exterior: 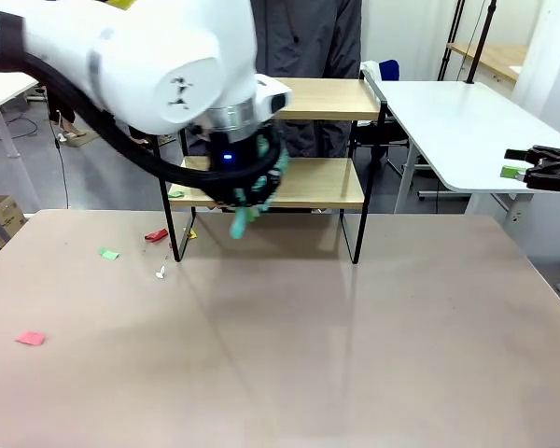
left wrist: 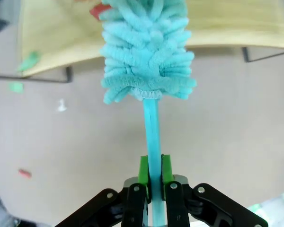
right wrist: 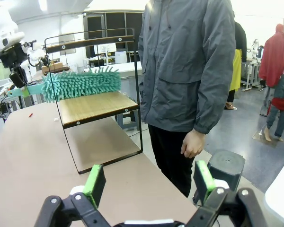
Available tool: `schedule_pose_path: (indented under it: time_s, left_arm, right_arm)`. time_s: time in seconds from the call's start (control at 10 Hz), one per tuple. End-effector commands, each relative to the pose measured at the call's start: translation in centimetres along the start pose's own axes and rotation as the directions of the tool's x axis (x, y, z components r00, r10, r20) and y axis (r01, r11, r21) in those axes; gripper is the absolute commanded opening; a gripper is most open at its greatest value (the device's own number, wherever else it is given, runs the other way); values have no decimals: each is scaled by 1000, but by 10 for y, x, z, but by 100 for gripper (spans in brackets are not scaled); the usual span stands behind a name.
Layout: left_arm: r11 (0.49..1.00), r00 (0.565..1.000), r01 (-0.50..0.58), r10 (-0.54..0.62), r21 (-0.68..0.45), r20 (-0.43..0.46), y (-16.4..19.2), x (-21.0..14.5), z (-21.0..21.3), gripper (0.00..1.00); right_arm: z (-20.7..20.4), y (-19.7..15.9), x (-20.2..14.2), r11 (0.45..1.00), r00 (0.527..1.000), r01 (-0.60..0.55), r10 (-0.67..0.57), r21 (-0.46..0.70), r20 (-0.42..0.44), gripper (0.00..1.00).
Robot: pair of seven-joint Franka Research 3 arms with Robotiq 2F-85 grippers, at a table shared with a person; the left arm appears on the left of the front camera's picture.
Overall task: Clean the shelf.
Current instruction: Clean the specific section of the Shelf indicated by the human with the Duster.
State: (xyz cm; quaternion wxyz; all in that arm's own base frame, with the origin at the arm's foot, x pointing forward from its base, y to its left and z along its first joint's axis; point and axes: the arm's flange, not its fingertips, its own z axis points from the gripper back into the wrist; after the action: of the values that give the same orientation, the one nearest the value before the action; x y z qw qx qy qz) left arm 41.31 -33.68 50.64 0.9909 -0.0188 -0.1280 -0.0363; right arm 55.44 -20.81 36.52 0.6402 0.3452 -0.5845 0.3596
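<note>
The shelf [exterior: 327, 183] stands at the table's far side, two light wooden boards in a thin black frame. My left gripper [exterior: 247, 191] hangs in front of its lower board, shut on the thin handle [left wrist: 154, 137] of a teal fluffy duster [left wrist: 146, 52]. The duster's head reaches over the lower board's left part [right wrist: 80, 84]. A green scrap [exterior: 176, 194] lies on that board near its left end. My right gripper [exterior: 532, 173] is far off at the right edge, open [right wrist: 149, 182] with nothing between its pads and pointing toward the shelf [right wrist: 94, 106].
A person in a grey jacket [right wrist: 189, 71] stands close behind the shelf. On the table left of the shelf lie small scraps: red [exterior: 156, 235], green [exterior: 108, 253], white [exterior: 161, 273], pink [exterior: 31, 338]. A white side table [exterior: 457, 121] stands at the back right.
</note>
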Motion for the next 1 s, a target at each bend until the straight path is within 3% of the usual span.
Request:
schedule_pose_path:
  time_s: [0.0,0.2,0.4,0.5,0.6,0.7,0.9]
  left_arm:
    - [987,999,-32,34,159,-12,36,-20,12,13]
    - [957,997,-65,71,283,-10,67,-33,27,13]
    - [912,998,-63,54,406,33,69,-44,37,13]
    - [913,998,-29,4,407,60,58,-47,43,13]
    - [950,995,44,-70,308,73,42,-52,51,13]
    - [937,1000,-12,4,349,22,63,-42,40,13]
    - [960,996,59,-75,273,50,51,-50,55,13]
  right_arm:
    - [-2,1,6,1000,1000,12,-12,-10,-4,100]
    - [-2,1,6,1000,1000,12,-12,-10,-4,100]
    - [-2,1,6,1000,1000,12,-12,-10,-4,100]
    - [-2,1,6,1000,1000,12,-12,-10,-4,100]
    - [-2,1,6,1000,1000,12,-12,-10,-4,100]
    - [-2,1,6,1000,1000,12,-12,-10,-4,100]
    - [-2,1,6,1000,1000,12,-12,-10,-4,100]
